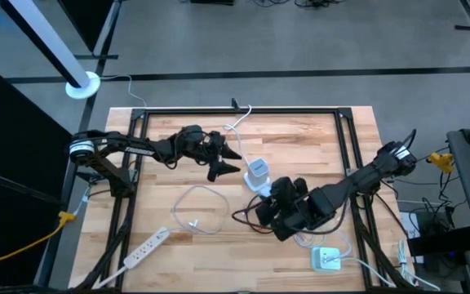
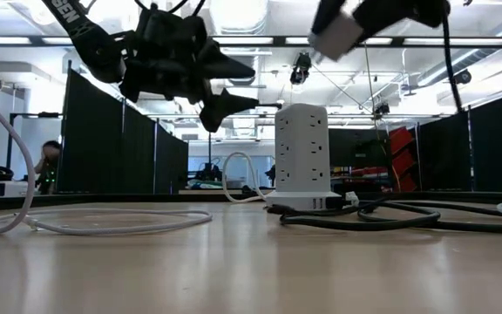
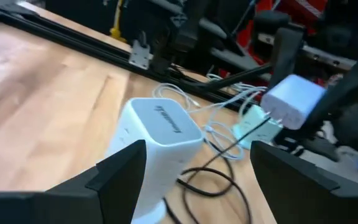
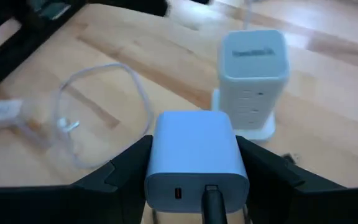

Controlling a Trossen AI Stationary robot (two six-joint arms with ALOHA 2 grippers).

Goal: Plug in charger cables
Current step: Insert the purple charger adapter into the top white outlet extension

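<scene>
My right gripper (image 4: 194, 163) is shut on a white charger block (image 4: 193, 155) and hovers above the table near the white socket tower (image 1: 257, 173). A black cable (image 1: 247, 216) is plugged into the block and lies in loose loops on the wood beside the tower's base. My left gripper (image 1: 233, 162) is open and raised in the air just left of the tower, touching nothing; in the left wrist view its fingers (image 3: 120, 168) stand either side of the tower (image 3: 157, 130). A white cable loop (image 1: 198, 208) lies flat on the table. My right gripper pinches the white charger block between its two fingers (image 4: 126, 165), one on each of the block's opposite side faces (image 4: 160, 149). The port face with the black cable's plug (image 4: 211, 198) points back at the wrist. The block is lifted clear, well above the tower top (image 2: 338, 30).
A long white power strip (image 1: 145, 247) lies near the left front corner. A second white charger block (image 1: 326, 260) with a white cable sits at the right front. A white cord (image 1: 239, 122) runs from the tower to the far edge. A black frame (image 1: 243, 111) borders the table.
</scene>
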